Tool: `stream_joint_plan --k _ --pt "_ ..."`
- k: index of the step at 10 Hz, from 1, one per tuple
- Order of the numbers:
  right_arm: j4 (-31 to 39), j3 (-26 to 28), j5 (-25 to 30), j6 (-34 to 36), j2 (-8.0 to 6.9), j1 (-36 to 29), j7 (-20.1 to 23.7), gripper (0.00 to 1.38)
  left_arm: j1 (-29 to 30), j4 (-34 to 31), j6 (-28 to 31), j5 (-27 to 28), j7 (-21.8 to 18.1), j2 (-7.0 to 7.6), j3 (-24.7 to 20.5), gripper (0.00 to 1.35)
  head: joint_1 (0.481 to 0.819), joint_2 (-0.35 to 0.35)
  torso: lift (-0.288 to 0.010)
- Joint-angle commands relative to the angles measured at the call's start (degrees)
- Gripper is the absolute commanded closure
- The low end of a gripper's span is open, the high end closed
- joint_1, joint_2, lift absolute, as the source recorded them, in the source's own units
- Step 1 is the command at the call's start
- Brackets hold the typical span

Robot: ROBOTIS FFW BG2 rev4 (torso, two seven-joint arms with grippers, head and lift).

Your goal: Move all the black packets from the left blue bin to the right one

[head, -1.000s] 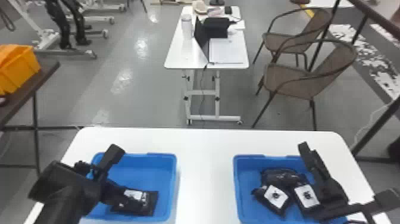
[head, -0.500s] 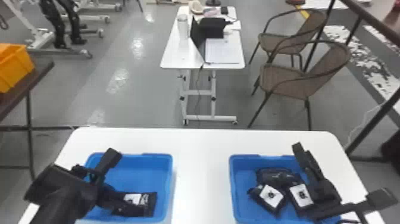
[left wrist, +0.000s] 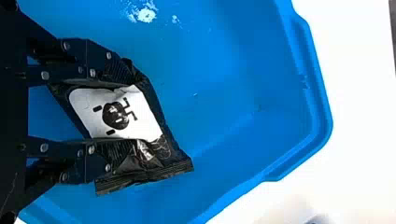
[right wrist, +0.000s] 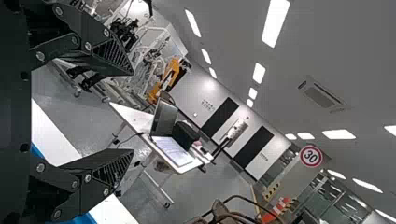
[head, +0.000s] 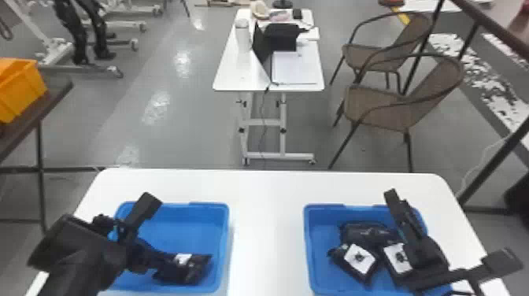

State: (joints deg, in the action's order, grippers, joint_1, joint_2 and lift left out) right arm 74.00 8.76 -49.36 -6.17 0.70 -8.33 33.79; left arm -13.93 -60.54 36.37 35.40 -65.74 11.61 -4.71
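Observation:
In the head view my left gripper point(head: 163, 263) is low in the left blue bin point(head: 227, 236), holding a black packet point(head: 191, 269) near the bin's front right. The left wrist view has the left gripper point(left wrist: 114, 114) pinching this packet point(left wrist: 152, 112); its white label bulges between the fingers, and a crimped end sticks out past one finger. Three black packets point(head: 360, 258) lie together inside the right blue bin point(head: 309, 248). Above that bin's right side, my right gripper point(head: 450, 226) is parked. The right wrist view has the right gripper point(right wrist: 133, 112) open with nothing between its fingers.
Both bins stand on a white table point(head: 267, 220), with a strip of tabletop between them. Farther back are a smaller desk point(head: 232, 74) with a laptop and two brown chairs point(head: 378, 106). An orange crate point(head: 19, 90) is at the far left.
The left gripper and the packet in it have shifted slightly right within the left bin. The right arm keeps its place over the right bin.

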Motion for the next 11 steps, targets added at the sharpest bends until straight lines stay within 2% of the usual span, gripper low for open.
stream_joint_plan --k 1,3,4,6,7,8,9,11 --pt "-0.1 -0.2 -0.2 0.0 -0.75 0.0 0.1 0.47 3.7 -6.7 0.1 -0.2 -0.5 -0.45 -2.6 1.21 0.695 0.035 0.0" --pt "-0.1 -0.3 -0.5 0.0 -0.75 -0.2 0.1 0.47 6.6 -11.9 -1.3 -1.5 -0.6 -0.45 -3.2 1.21 0.695 0.045 0.0" --pt "-0.1 -0.4 -0.6 0.3 -0.75 0.0 0.1 0.47 7.3 -12.9 -3.1 -2.4 -0.5 -0.98 -3.6 1.21 0.695 0.045 0.0" --pt "-0.1 -0.9 -0.5 0.5 -0.75 0.2 0.5 0.47 11.0 -23.1 -3.7 -5.2 -0.1 -3.7 -5.8 1.21 0.695 0.035 0.0" --pt "0.2 -1.2 -0.3 0.5 -0.75 0.3 0.5 0.47 12.2 -28.4 -4.7 -8.3 0.6 -4.85 -5.7 1.21 0.695 0.026 0.0" --pt "0.8 -1.5 0.2 0.5 -0.75 0.5 0.6 0.47 11.8 -29.8 -7.9 -15.1 2.2 -4.93 -4.1 1.21 0.695 0.009 0.0" --pt "1.6 -1.7 1.3 0.5 -0.75 1.1 0.8 0.47 10.4 -29.8 -10.0 -22.0 4.5 -4.06 -0.6 1.21 0.695 -0.016 0.0" --pt "2.6 -3.0 4.5 0.5 -0.75 3.1 1.8 0.47 5.6 -27.9 -11.4 -31.4 10.1 -0.98 9.1 1.21 0.695 -0.066 0.0"
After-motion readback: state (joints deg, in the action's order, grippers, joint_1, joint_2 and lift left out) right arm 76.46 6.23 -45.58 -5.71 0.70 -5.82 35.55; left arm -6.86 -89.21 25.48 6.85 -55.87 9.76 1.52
